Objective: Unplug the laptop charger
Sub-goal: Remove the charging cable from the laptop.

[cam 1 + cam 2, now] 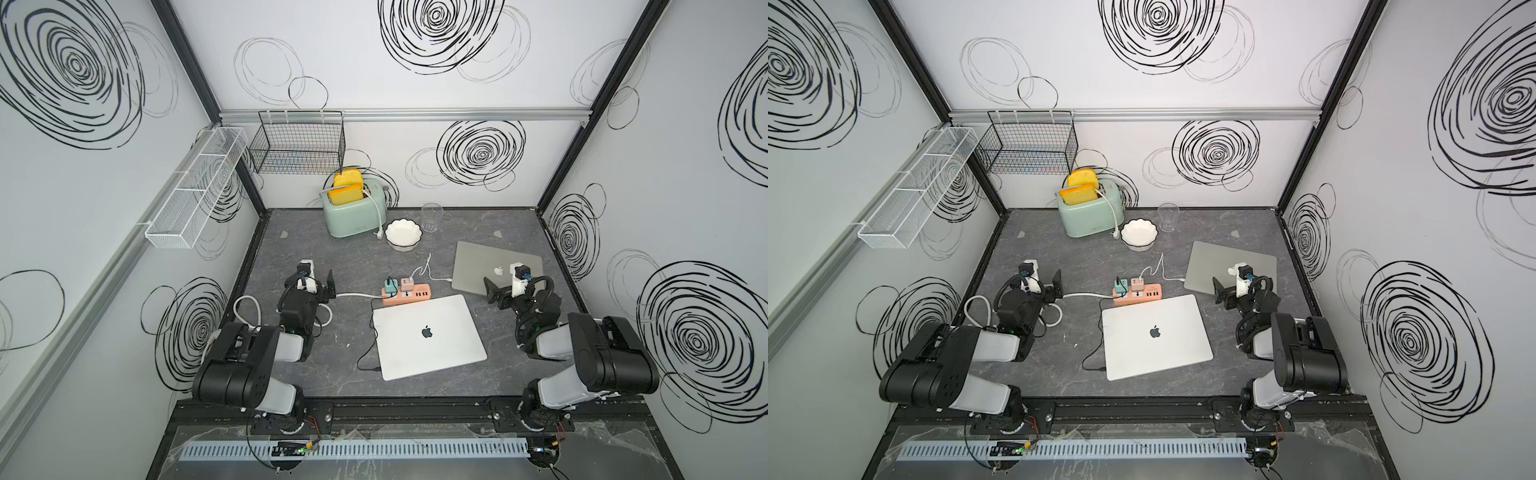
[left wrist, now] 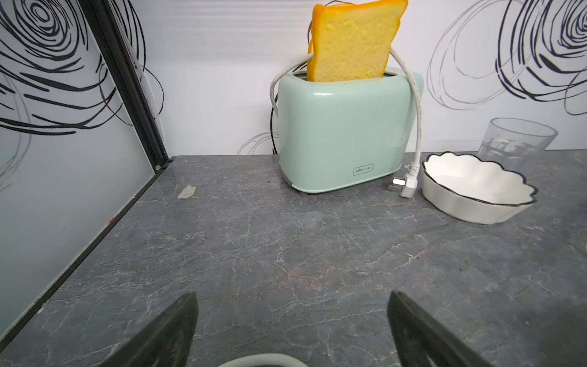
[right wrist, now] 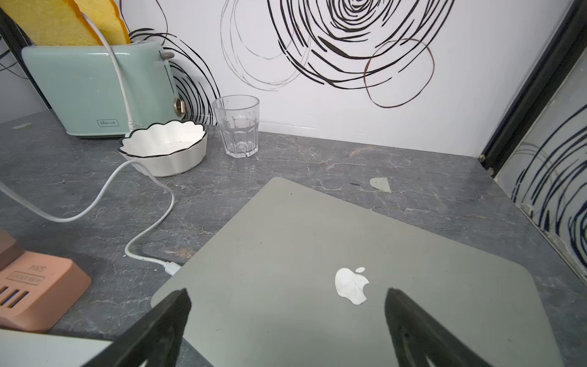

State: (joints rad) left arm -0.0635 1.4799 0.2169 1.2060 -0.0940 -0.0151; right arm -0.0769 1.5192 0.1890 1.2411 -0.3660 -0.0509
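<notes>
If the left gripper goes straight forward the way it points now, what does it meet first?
Probably the mint toaster; only bare table lies between it and the left gripper, whose fingers are open. Depth is unclear.

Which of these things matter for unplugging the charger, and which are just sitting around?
For the job: power strip, teal charger, pink charger, black cable, white cable, near laptop, far laptop.
Lying about: toaster, bread, bowl, glass, black basket, white basket.
</notes>
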